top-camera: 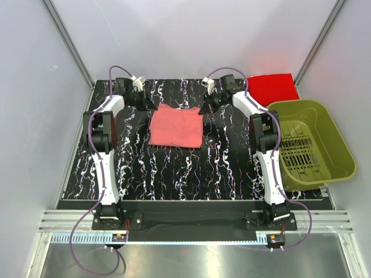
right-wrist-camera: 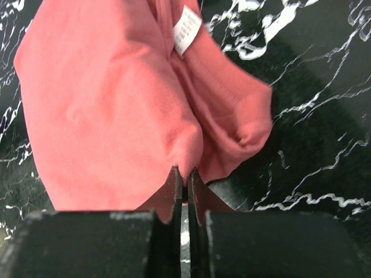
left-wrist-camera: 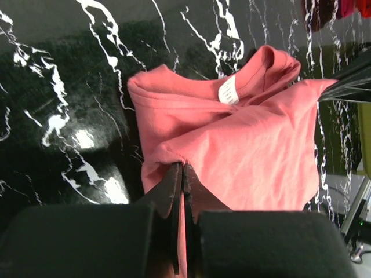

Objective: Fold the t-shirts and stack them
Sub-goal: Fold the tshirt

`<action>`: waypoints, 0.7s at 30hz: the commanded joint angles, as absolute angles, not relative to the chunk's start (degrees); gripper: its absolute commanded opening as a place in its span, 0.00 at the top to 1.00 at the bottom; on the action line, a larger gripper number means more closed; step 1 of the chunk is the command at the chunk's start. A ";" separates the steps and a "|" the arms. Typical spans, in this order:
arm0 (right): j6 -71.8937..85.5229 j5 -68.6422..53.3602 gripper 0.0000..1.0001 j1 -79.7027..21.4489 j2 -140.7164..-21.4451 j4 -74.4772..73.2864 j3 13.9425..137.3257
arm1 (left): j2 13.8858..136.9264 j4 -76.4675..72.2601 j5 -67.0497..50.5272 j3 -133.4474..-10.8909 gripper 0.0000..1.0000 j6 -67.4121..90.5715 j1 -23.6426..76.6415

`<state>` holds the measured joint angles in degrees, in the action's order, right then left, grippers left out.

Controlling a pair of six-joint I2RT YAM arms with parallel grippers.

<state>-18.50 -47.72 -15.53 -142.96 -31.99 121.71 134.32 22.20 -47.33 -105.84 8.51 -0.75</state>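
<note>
L gripper (left-wrist-camera: 182, 172) pinches salmon-pink tee (top-camera: 175, 128) at far-L corner; R gripper (right-wrist-camera: 185, 176) pinches its far-R corner. Red tee (top-camera: 272, 88) lies by basket (top-camera: 333, 139), far R.

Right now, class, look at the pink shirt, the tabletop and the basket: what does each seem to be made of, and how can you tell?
The pink shirt: soft knit cloth, likely cotton, matte; it creases and has a sewn label.
The tabletop: hard, glossy black with white veins, marble-look, perhaps only a printed surface; it reflects light.
The basket: olive moulded plastic, slight sheen, slotted floor.
</note>
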 commanded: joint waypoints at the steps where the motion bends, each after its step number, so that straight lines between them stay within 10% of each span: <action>1: -18.03 -50.18 1.00 -15.73 -135.19 -24.46 116.48 | 124.65 14.53 -46.85 -101.97 1.00 10.80 -0.26; 10: -6.61 -44.14 1.00 -15.29 -126.99 -1.25 103.36 | 115.75 -1.90 -34.38 -96.15 1.00 22.57 2.29; 21: 8.69 -28.04 0.94 -14.50 -145.08 2.66 121.07 | 147.02 -3.41 -29.79 -126.64 0.94 37.52 1.93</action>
<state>3.49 -34.98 -15.25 -140.38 2.09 112.64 142.06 -0.86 -31.57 -120.99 31.99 2.46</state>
